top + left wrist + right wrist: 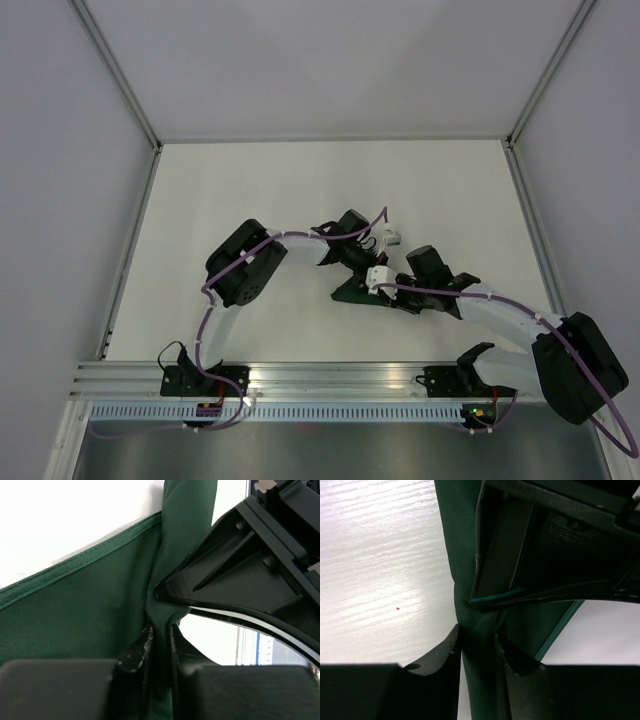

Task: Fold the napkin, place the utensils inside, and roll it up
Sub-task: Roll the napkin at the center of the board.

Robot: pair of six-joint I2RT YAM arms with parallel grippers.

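The dark green napkin lies bunched between both grippers on the middle of the white table. In the top view only a dark fold of the napkin shows under the two wrists. My left gripper is shut on a narrow pleat of it. My right gripper pinches the same pleat from the opposite side, cloth touching both of its fingers. Each wrist view shows the other gripper's black fingers just above its own, so the fingertips almost meet. The utensils are out of view.
The white table is walled by white panels with metal posts at the back corners. An aluminium rail carrying both arm bases runs along the near edge. Purple cables loop along both arms.
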